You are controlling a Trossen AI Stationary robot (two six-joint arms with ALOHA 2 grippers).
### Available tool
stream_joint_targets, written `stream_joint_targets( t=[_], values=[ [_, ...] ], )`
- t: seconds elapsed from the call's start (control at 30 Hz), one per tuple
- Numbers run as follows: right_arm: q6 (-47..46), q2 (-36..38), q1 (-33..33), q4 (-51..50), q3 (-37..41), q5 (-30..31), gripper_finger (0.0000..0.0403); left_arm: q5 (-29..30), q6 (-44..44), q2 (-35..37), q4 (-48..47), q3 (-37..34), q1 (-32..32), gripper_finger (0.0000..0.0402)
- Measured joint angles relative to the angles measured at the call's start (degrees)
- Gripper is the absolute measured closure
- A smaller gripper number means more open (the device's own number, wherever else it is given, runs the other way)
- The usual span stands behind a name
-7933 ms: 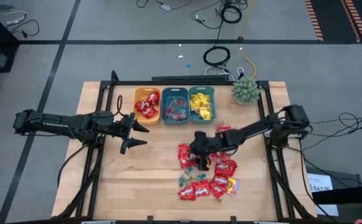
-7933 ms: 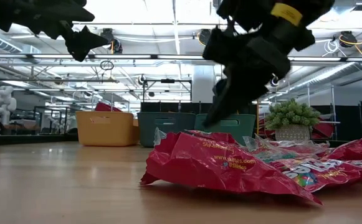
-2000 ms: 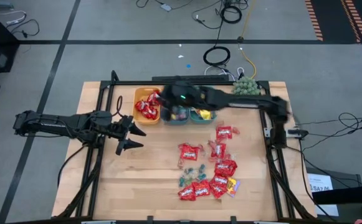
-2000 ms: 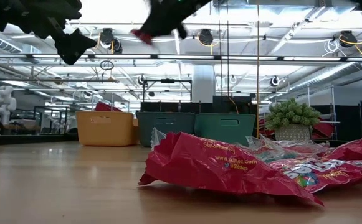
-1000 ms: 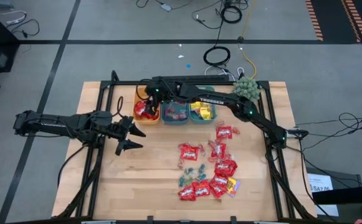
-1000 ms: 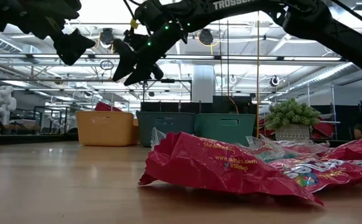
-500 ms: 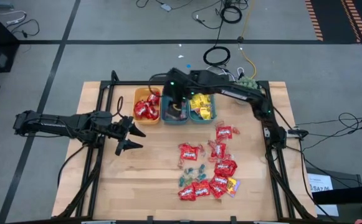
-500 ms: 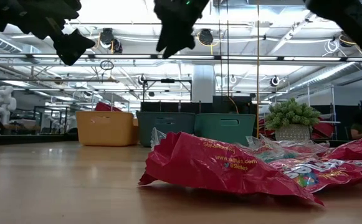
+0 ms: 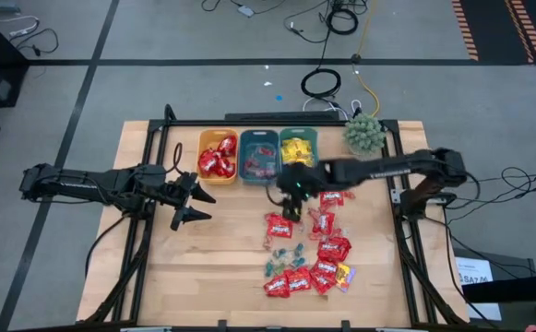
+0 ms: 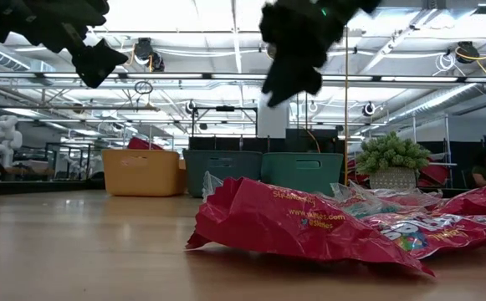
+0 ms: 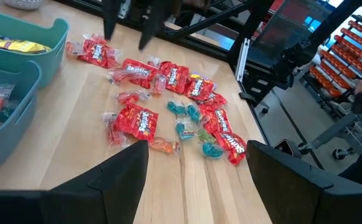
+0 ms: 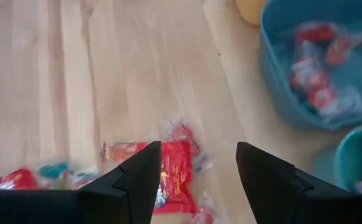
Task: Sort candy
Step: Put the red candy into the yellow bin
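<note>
Candy lies loose on the wooden table: red packets (image 9: 281, 224), small teal pieces (image 9: 284, 251) and one yellow packet (image 9: 344, 275), also spread out in the left wrist view (image 11: 168, 106). More candy sits in the orange bin (image 9: 218, 155), the blue bin (image 9: 259, 155) and the teal bin (image 9: 298, 152). My right gripper (image 9: 289, 203) hangs open above a red packet (image 12: 174, 177), touching nothing. My left gripper (image 9: 203, 203) waits open over the table's left half, clear of the candy.
A green spiky plant (image 9: 364, 132) stands at the far right corner beside the teal bin. The bins line the far edge. Bare wood lies on the table's left half (image 9: 184, 267). Black frame rails (image 9: 406, 249) run along the table's sides.
My right gripper has swung from above the orange bin, past the blue bin, toward the near edge. It now hangs lower, over the loose red packets. The left arm has kept still and the candy on the table has not moved.
</note>
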State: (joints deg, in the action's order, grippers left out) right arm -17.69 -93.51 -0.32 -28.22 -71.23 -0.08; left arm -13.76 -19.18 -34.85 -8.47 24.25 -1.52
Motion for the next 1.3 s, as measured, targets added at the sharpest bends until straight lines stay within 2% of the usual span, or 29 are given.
stream_joint_targets(
  t=[0.13,0.27,0.47,0.6,0.7,0.8,0.87,0.93,1.1,1.3],
  values=[
    [-0.8,0.6,3.5,14.4,12.6,0.3,0.0204,0.0,0.0,0.0,0.0,0.0,0.0,0.0120],
    [1.2,-1.9,6.3,24.3,20.5,0.2,0.0204,0.3,0.0,0.0,0.2,0.0,0.0,0.0120],
    [1.6,-7.7,8.4,33.3,22.5,4.2,0.0204,0.4,0.0,0.0,0.2,0.0,0.0,0.0120],
    [2.9,-12.3,8.9,37.6,22.2,4.8,0.0208,0.5,0.0,0.0,0.2,0.0,0.0,0.0120],
    [0.7,-14.4,9.2,36.3,21.5,5.1,0.0241,0.5,0.0,0.0,0.2,0.0,0.0,0.0120],
    [-1.7,-14.7,9.8,33.6,21.5,5.5,0.0305,0.5,0.0,0.0,0.2,0.0,0.0,0.0120],
    [-2.7,-13.2,10.1,31.4,21.5,5.1,0.0358,0.5,0.0,0.0,0.2,0.0,0.0,0.0120],
    [-2.3,-10.9,10.2,29.4,21.7,4.3,0.0387,0.6,0.0,0.0,0.2,0.0,0.0,0.0120],
    [-2.5,-1.8,8.9,27.5,22.1,3.8,0.0378,0.8,0.0,0.0,0.5,0.0,0.0,0.0120],
    [-2.2,10.4,4.1,30.9,21.2,6.2,0.0397,0.8,0.0,0.0,0.6,0.0,0.0,0.0120]
  ],
)
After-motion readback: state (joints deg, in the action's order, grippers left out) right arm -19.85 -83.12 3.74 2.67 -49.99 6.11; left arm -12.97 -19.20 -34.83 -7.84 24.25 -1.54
